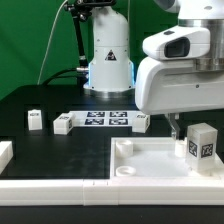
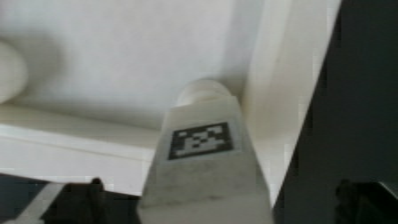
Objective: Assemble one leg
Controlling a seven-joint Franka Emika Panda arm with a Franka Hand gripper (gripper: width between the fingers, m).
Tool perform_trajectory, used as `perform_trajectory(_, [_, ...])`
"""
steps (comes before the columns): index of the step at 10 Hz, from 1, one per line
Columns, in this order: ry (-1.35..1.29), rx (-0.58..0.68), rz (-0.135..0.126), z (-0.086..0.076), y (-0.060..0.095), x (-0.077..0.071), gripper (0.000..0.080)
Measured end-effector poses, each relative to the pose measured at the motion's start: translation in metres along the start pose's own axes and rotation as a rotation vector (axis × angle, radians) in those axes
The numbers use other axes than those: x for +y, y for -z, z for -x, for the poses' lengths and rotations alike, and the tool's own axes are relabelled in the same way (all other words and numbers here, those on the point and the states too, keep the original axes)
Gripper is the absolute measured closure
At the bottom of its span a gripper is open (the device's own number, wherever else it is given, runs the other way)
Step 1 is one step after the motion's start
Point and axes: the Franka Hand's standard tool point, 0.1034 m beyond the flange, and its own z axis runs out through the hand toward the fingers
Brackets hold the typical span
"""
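The leg point(image 1: 201, 144) is a small white post with a black-and-white tag on its side. It stands upright over the large white square piece point(image 1: 150, 168), near that piece's end at the exterior view's right. My gripper point(image 1: 188, 131) comes down from above and is open around the leg. One thin finger point(image 1: 172, 128) shows beside the leg. In the wrist view the leg point(image 2: 205, 150) runs out from between my dark fingers point(image 2: 75, 203), tag facing the camera, and its far end reaches the white piece point(image 2: 107, 100). My gripper point(image 2: 210, 208) shows at that frame's edge.
Three more small white legs point(image 1: 35, 120) point(image 1: 63, 124) point(image 1: 142, 122) lie on the black table by the marker board point(image 1: 103, 120). Another white part point(image 1: 5, 154) sits at the exterior view's left edge. The robot base point(image 1: 108, 62) stands behind.
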Motion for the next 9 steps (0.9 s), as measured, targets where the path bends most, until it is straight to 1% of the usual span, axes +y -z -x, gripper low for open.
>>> perform_trajectory(1, [0.050,-0.001,0.000,0.0005,-0.0004,0.0016,0.0150])
perform_trajectory(2, [0.041,-0.001,0.000,0.0005,-0.0003,0.0015,0.0302])
perform_trajectory(3, [0.040,-0.001,0.000,0.0005,-0.0003,0.0018,0.0438])
perform_trajectory(4, [0.040,-0.001,0.000,0.0005,-0.0003,0.0018,0.0438])
perform_trajectory(5, [0.040,-0.001,0.000,0.0005,-0.0003,0.0018,0.0508])
perform_trajectory(8, [0.002,-0.001,0.000,0.0005,-0.0003,0.0018,0.0508])
perform_trajectory(9, [-0.039,0.004,-0.005,0.0005,-0.0006,0.0015,0.0508])
